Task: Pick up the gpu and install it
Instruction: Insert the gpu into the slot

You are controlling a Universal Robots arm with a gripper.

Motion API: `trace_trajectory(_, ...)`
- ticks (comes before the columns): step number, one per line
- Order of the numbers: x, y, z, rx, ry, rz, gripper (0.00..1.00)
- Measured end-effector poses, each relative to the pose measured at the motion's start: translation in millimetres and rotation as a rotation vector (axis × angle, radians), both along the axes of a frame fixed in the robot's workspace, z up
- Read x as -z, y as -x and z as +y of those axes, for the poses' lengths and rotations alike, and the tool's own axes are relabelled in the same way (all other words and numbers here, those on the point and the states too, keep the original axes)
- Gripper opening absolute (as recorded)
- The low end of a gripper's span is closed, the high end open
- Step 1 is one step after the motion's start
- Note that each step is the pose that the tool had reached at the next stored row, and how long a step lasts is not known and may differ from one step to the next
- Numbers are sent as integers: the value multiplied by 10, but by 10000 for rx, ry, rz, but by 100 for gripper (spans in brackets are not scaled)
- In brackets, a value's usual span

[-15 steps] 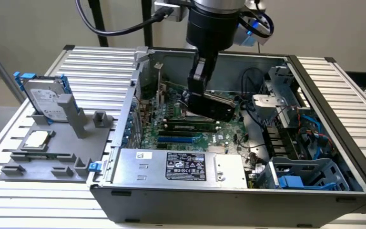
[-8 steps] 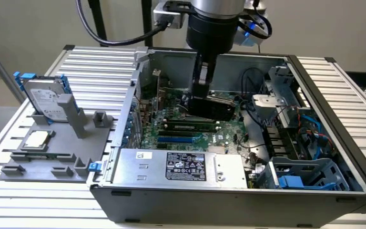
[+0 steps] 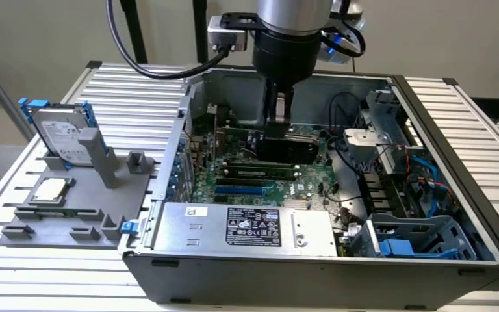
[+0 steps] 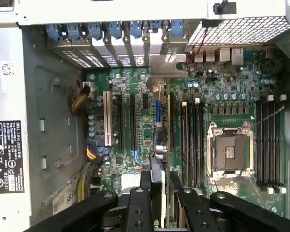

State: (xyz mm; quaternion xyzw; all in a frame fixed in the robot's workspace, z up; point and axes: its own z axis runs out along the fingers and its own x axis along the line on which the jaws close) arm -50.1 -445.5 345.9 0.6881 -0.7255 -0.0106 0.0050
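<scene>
Install step: my end effector (image 4: 160,181) is clamped on the gpu (image 4: 160,157), edge-down over the motherboard (image 4: 135,145); seating it calls for exact slot alignment.

Gripper (image 4: 160,180) was black; gpu (image 3: 297,151) in it showed black; motherboard (image 4: 147,130) beneath was green; slot latches (image 4: 115,29) beyond were blue; case (image 3: 319,276) was grey.

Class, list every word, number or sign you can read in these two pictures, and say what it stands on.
Nothing reads with certainty.
Power supply label: too blurred.
Hard drive label: too blurred.
Sticker beside the yellow cables: perhaps "635", unsure.
The gpu held in the hand: no print visible.
</scene>
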Motion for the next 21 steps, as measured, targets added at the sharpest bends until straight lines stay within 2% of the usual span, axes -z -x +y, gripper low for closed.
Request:
trace_trajectory(1, 10, 13, -3, -25, -54, -21, 0)
trace_trajectory(2, 41, 72, -21, -56, -204, -75, 0)
trace_trajectory(4, 136, 247, -146, -57, -377, -148, 0)
trace_trajectory(5, 163, 275, -176, -57, -425, -179, 0)
trace_trajectory(7, 198, 291, -185, -57, -455, -205, 0)
trace_trajectory(13, 336, 318, -184, -58, -496, -260, 0)
trace_trajectory(21, 496, 356, -166, -57, -525, -275, 0)
